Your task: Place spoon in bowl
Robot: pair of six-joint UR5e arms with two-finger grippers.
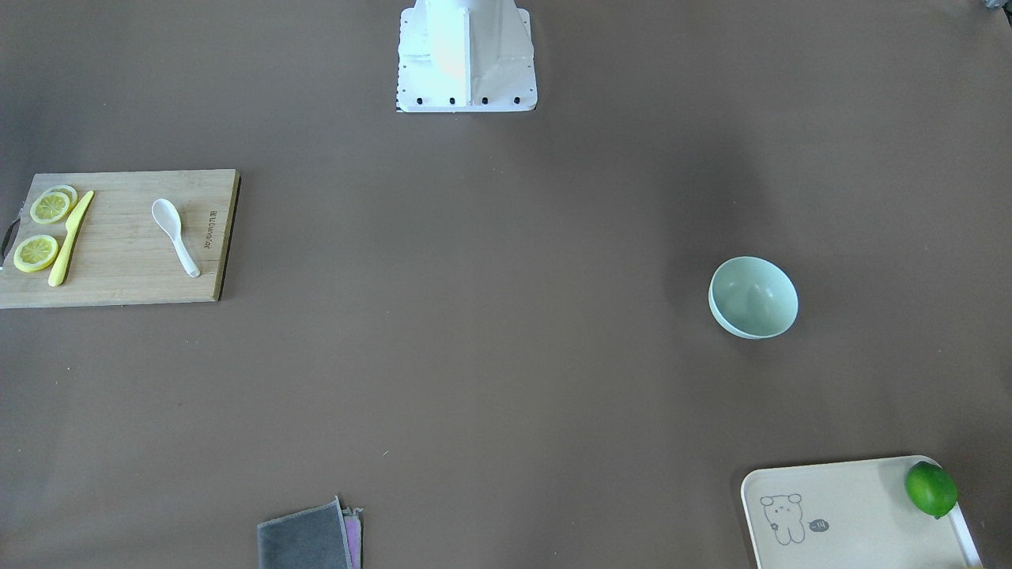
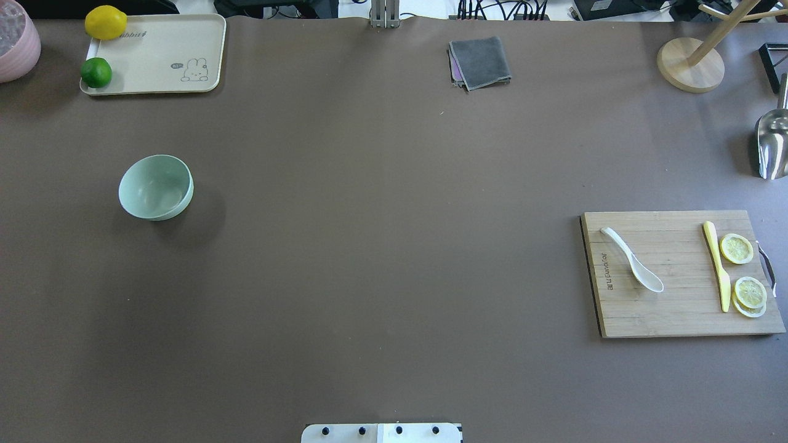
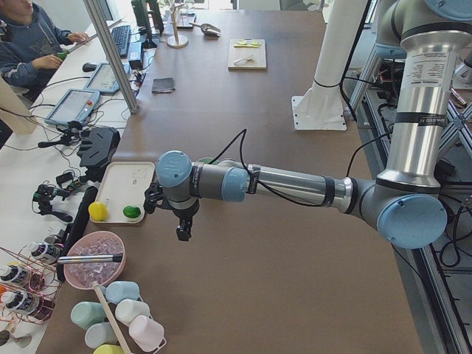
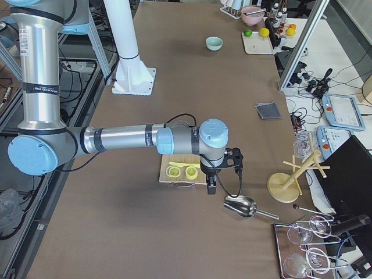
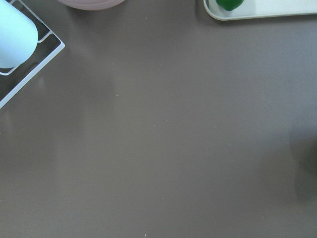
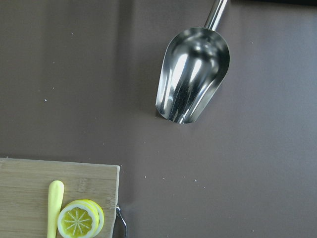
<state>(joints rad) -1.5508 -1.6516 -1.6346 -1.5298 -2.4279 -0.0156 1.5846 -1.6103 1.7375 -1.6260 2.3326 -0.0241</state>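
The white spoon (image 1: 175, 235) lies on a wooden cutting board (image 1: 118, 269), scoop toward the robot; it also shows in the overhead view (image 2: 633, 268). The mint-green bowl (image 1: 753, 298) stands empty and upright on the other half of the table (image 2: 156, 187). My left gripper (image 3: 182, 230) hangs over bare table beyond the tray end, far from the bowl. My right gripper (image 4: 211, 186) hangs past the board's outer end, near a metal scoop. Both show only in the side views, so I cannot tell whether they are open or shut.
A yellow knife (image 2: 717, 264) and lemon slices (image 2: 737, 248) share the board. The metal scoop (image 6: 193, 79) lies beyond it. A tray (image 2: 160, 61) holds a lime (image 2: 96, 72) and a lemon (image 2: 105, 22). A grey cloth (image 2: 480, 61) lies at the far edge.
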